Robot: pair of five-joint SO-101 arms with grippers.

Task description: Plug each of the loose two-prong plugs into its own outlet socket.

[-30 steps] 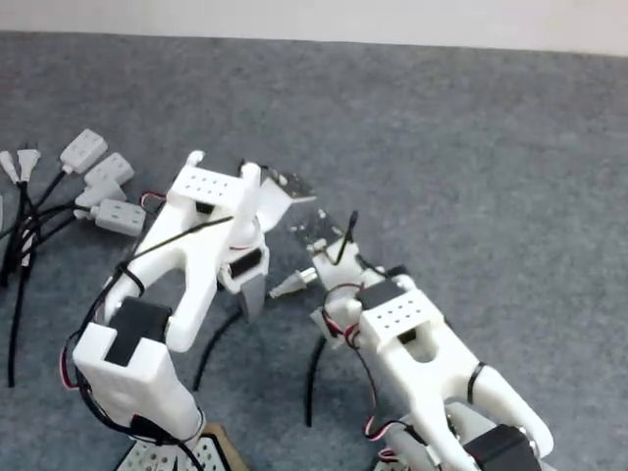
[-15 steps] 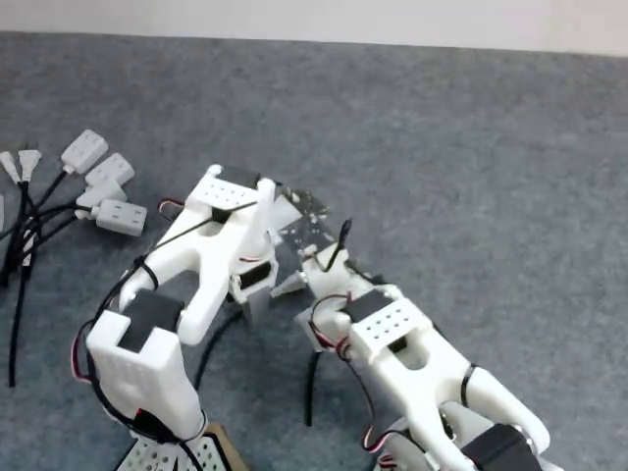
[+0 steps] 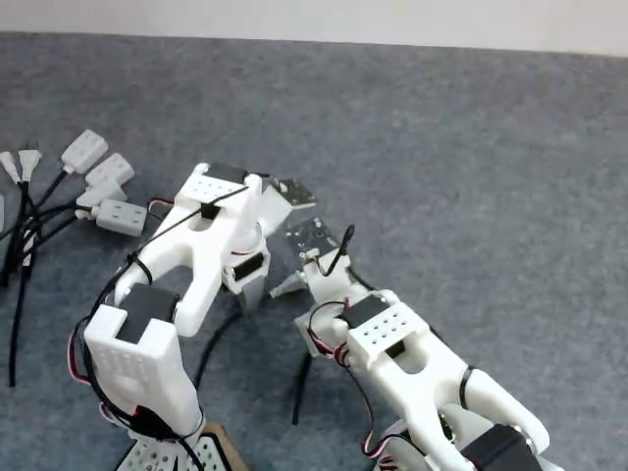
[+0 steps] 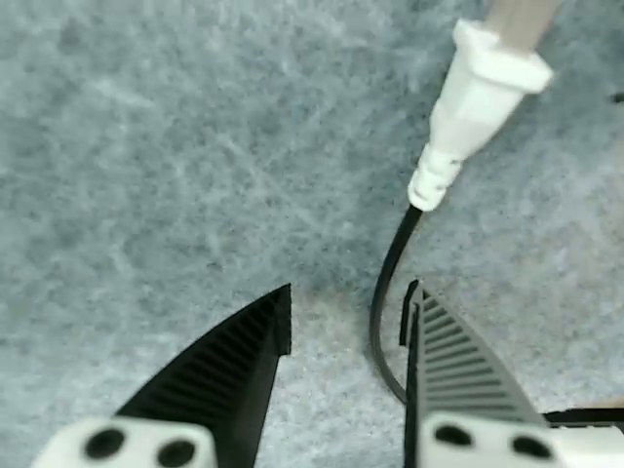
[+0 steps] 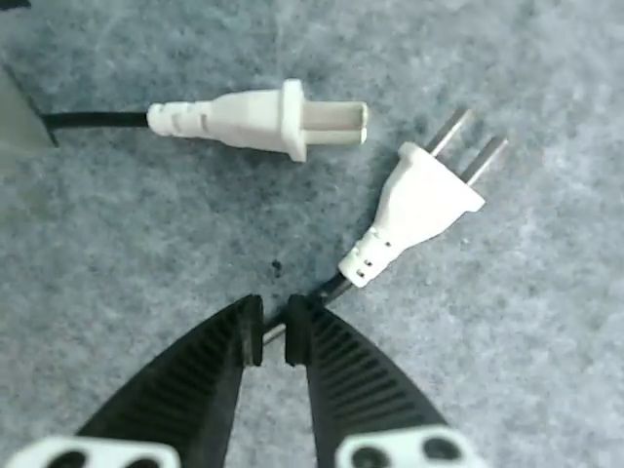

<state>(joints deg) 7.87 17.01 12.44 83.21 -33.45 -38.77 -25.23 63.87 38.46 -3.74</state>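
In the high view, the left arm [image 3: 196, 250] and the right arm [image 3: 392, 339] bend down close together over the grey bench [image 3: 491, 147]. A white plug [image 3: 286, 286] lies on the bench between their wrists; which of the two plugs it is, I cannot tell here. The outlet sockets [image 3: 119, 217] lie in a group well apart from it, on the outer side of the left arm, so the left arm is the nearer one to them. In the left wrist view, the left end effector [image 4: 351, 292] stands open above the bench and grips nothing. A flanged plug [image 4: 478, 93] lies ahead of it, with its long axis pointing away from the fingers and a little to one side. Its black lead [image 4: 390, 263] comes back and passes just beside the inner face of one finger, between the two. In the right wrist view, the right end effector [image 5: 274, 304] has its fingers almost together on the thin cord [image 5: 333, 285] just behind the two-prong plug [image 5: 419, 210], so I judge that it grips this cord. This plug lies on the bench with its long axis going obliquely away from the fingertips, and its two metal prongs point away from the end effector. The flanged plug lies farther ahead, crosswise to the fingers, with its blade end near the prongs but apart from them. I judge that the held plug must travel across to the sockets with the prongs leading. I can read no brand, label or writing on any of these things.
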